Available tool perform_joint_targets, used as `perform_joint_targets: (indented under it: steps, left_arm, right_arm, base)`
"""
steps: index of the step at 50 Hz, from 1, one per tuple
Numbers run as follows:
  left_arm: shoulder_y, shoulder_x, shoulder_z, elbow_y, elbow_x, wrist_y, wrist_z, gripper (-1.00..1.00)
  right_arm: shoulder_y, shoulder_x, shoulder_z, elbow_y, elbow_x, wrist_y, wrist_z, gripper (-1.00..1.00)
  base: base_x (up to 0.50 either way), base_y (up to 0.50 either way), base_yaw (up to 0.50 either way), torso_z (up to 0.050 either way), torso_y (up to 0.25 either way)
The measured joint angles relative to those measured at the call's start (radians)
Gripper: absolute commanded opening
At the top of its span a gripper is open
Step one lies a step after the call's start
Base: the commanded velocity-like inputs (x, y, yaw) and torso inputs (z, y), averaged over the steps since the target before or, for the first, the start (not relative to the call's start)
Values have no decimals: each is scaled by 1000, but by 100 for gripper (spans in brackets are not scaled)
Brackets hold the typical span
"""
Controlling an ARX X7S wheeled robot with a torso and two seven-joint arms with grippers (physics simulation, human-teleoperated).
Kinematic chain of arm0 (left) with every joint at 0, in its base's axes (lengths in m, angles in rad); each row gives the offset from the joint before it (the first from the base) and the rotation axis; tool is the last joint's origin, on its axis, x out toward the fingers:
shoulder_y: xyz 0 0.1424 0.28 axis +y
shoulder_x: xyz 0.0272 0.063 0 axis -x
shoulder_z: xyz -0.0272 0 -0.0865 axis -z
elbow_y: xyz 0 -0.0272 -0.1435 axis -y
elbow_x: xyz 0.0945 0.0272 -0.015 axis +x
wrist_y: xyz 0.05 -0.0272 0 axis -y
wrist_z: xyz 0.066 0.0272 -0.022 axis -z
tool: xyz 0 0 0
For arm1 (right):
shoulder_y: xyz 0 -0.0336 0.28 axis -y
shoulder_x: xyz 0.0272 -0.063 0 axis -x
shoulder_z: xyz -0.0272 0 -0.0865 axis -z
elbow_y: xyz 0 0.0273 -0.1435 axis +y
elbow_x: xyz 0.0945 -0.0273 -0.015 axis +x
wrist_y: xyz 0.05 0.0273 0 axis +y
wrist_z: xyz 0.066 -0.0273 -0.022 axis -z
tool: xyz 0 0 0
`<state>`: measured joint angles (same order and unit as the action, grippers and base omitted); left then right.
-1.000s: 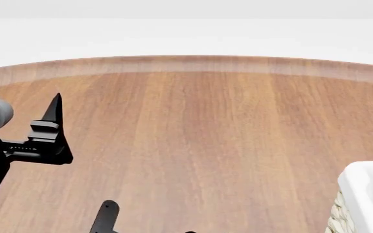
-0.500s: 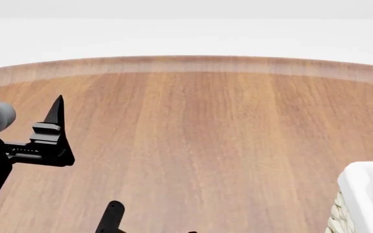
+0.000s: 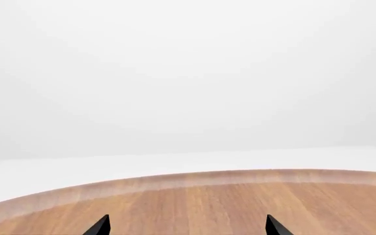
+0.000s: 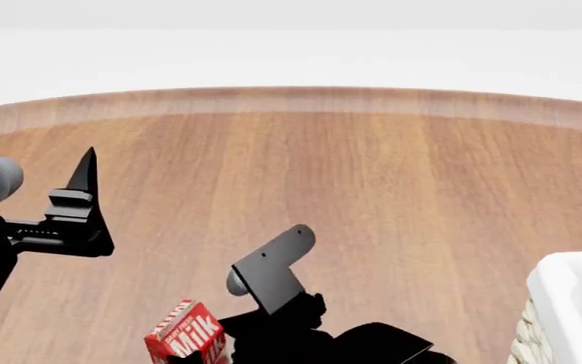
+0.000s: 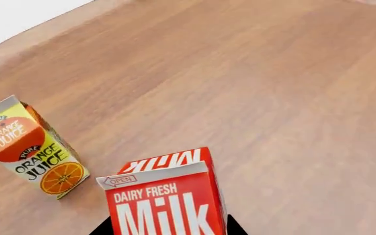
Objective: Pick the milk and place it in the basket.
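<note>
Across the wide wooden table (image 4: 372,174), we take the basket (image 4: 574,303) as our landmark: only its white-lined corner and a strip of woven side show at the lower right edge of the head view, and everything else lies to its left. Next in size, our right arm rises from the bottom of that view, well left of the basket, and the right gripper (image 4: 228,330) at its end is closed on the milk (image 4: 185,335), which sits tilted, red gable uppermost, farther from the basket than the arm itself. The right wrist view confirms the hold: the milk fills the space between the dark finger bases, its "Dairy Fresh Milk" panel facing the camera. Beyond it the orange juice carton (image 5: 30,147) stands on the table, apart from the milk. Farthest from the basket, the left gripper (image 4: 28,163) hangs above the table with its jaws spread wide and nothing between them; its own camera shows only two fingertips (image 3: 100,226) over bare wood

We judge the pick to be done and the carry to be the step in hand. The next move, as we read it, calls for swinging the carton rightward across the table, over the basket's rim, then lowering and letting go inside the liner
</note>
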<state>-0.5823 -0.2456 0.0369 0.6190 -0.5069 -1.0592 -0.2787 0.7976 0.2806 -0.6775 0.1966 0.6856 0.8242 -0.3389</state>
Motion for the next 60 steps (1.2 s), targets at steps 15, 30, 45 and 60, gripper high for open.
perform_joint_targets:
  steps: [15, 30, 45, 60]
  left_arm:
    - [4, -6, 7, -9, -1, 13, -4, 100]
    - [5, -12, 11, -23, -3, 27, -6, 100]
    - [2, -16, 14, -29, -8, 31, -11, 100]
    - [4, -22, 18, -39, -11, 45, -13, 100]
  right_arm:
    - [108, 48, 308, -223, 211, 321, 417, -100]
    - [203, 76, 568, -345, 394, 565, 757, -100]
    - [235, 183, 790, -394, 651, 695, 1091, -100]
    - [200, 346, 922, -403, 946, 683, 1380, -100]
  base:
    - [0, 0, 0, 0, 1]
    - [0, 0, 0, 0, 1]
    - [0, 0, 0, 0, 1]
    - [0, 0, 0, 0, 1]
